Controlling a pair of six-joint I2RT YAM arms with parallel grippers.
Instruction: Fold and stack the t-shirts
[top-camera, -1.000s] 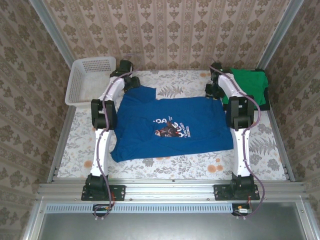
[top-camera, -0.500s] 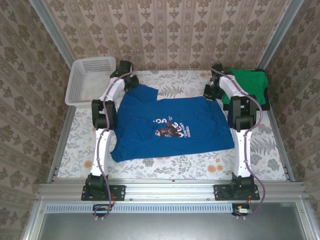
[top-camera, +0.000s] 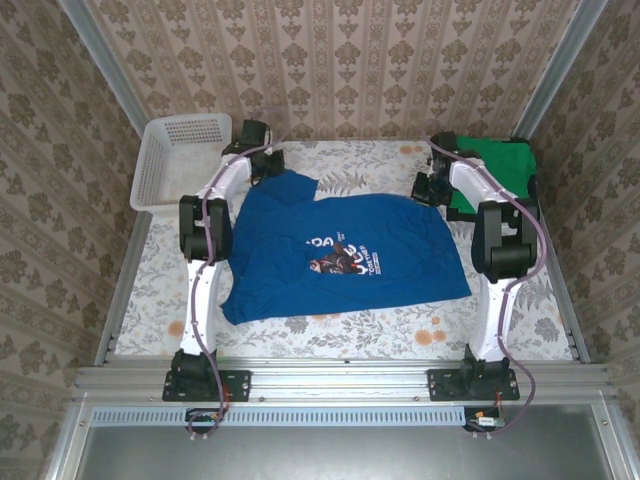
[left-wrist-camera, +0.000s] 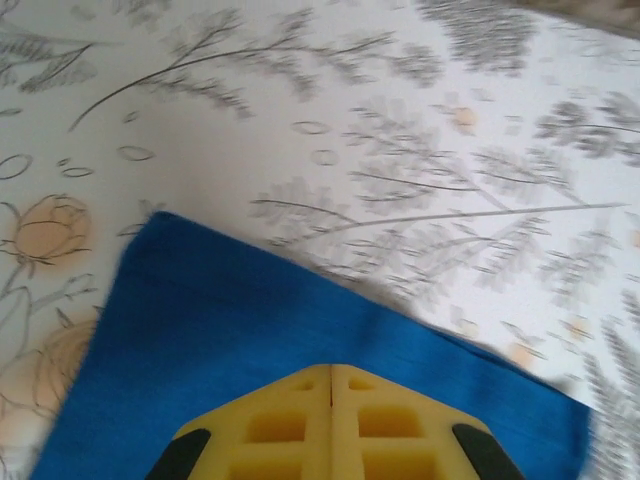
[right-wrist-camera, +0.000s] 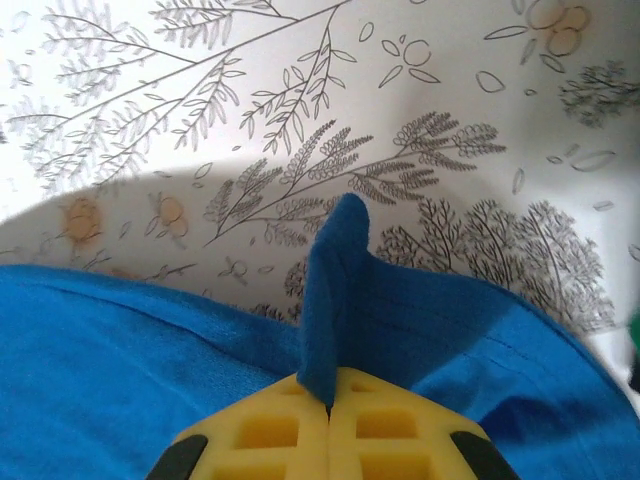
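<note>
A royal-blue t-shirt (top-camera: 340, 250) lies spread flat on the flowered surface (top-camera: 400, 335) between the two arms, its long axis running left to right, with a folded green t-shirt (top-camera: 495, 165) set apart at the far right corner. The right arm's fingers (right-wrist-camera: 345, 420) are clenched on a raised fold at the shirt's far right corner. The left arm's fingers (left-wrist-camera: 318, 395) are pressed together at the far left corner, above the flat cloth, with none of it pinched up. The whole body of the shirt lies on the near side of both grippers, so the fold likely means drawing that far edge toward the near hem.
</note>
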